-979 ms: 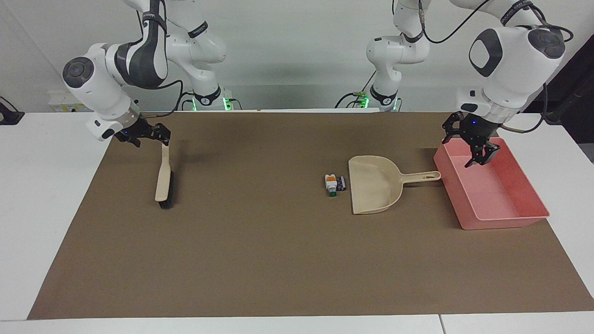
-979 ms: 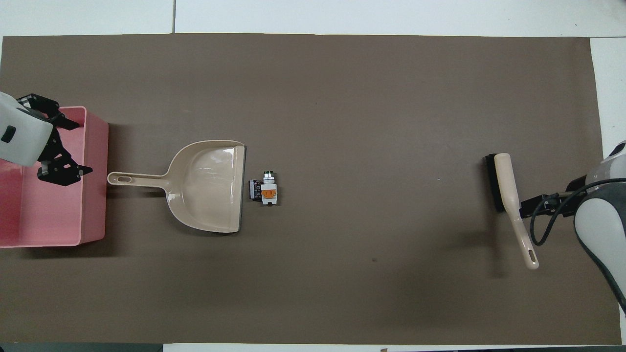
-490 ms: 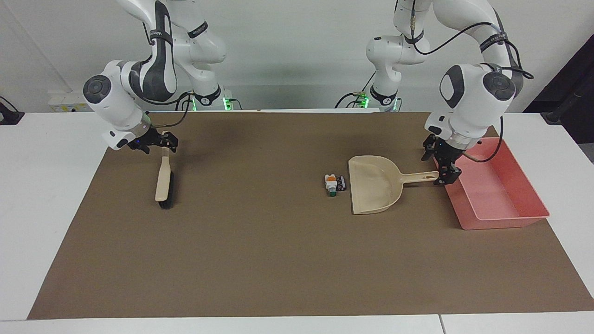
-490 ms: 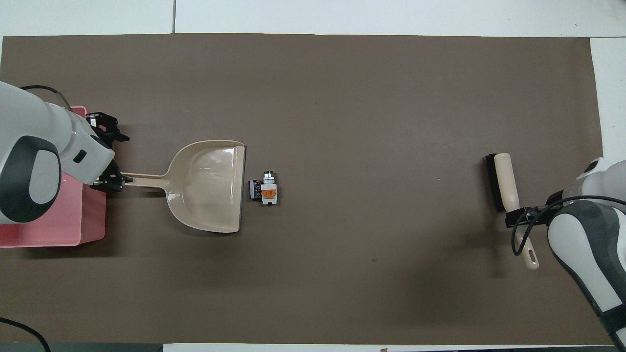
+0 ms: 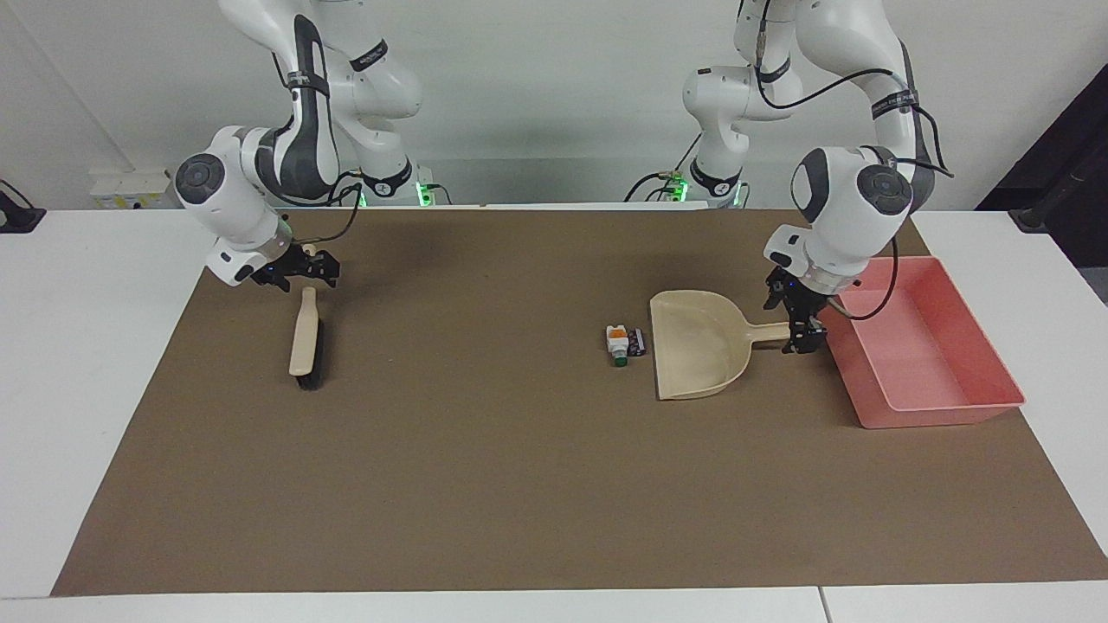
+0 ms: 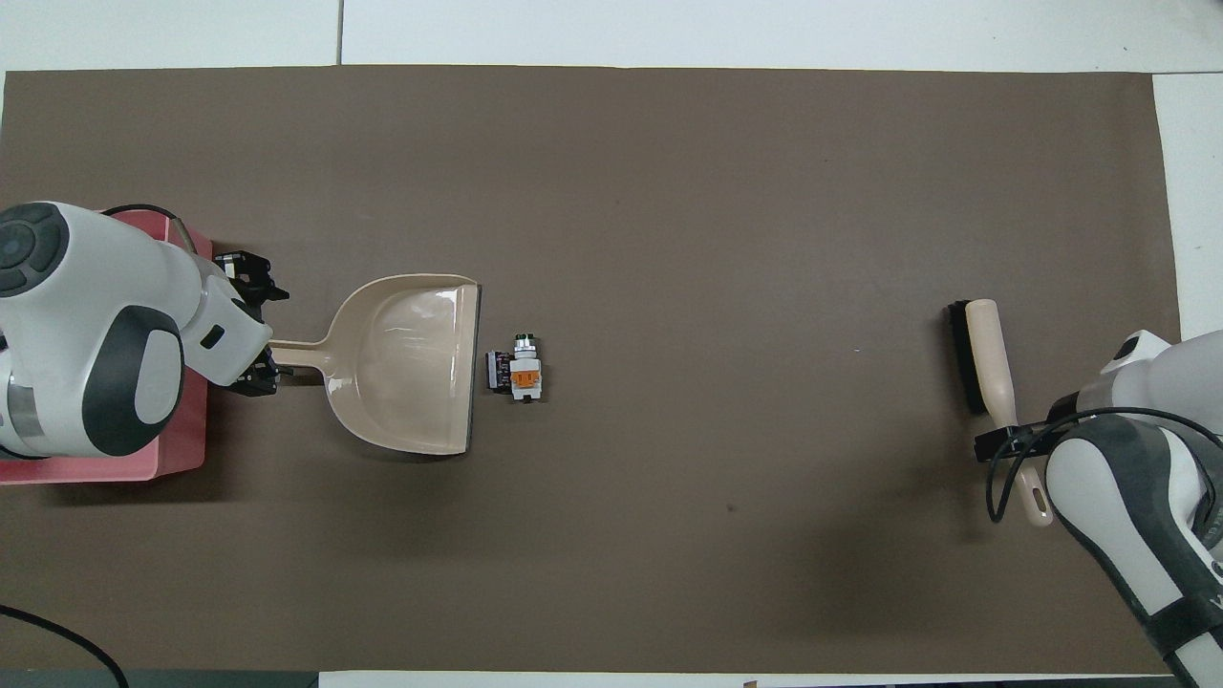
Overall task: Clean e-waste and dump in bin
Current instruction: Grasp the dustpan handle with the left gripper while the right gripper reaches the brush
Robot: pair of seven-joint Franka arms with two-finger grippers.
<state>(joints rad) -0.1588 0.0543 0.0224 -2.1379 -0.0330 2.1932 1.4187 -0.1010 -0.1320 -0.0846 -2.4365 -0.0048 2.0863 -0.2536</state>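
Brown matting [image 5: 519, 484] covers the white bench [image 5: 86, 346] in front of a pale wall. The e-waste [image 5: 623, 342], a white piece with orange and green marks and a black block, lies on the mat just beside the open edge of the beige dustpan [image 5: 697, 346], toward the right arm's end. The pink bin [image 5: 952, 402] sits at the left arm's end, near the dustpan's handle.

The facing view shows the bin whole, while from overhead the left arm covers most of it. The left tool [image 5: 798, 322] is still above the handle's end, between pan and bin. From overhead its jaws are spread, one on each side of the handle, and the handle's tip is hidden under them.

The right tool [image 5: 305, 270] is over the handle of the brush [image 5: 305, 337]. From overhead it crosses that handle short of the tip. It is spread, not pinching the handle
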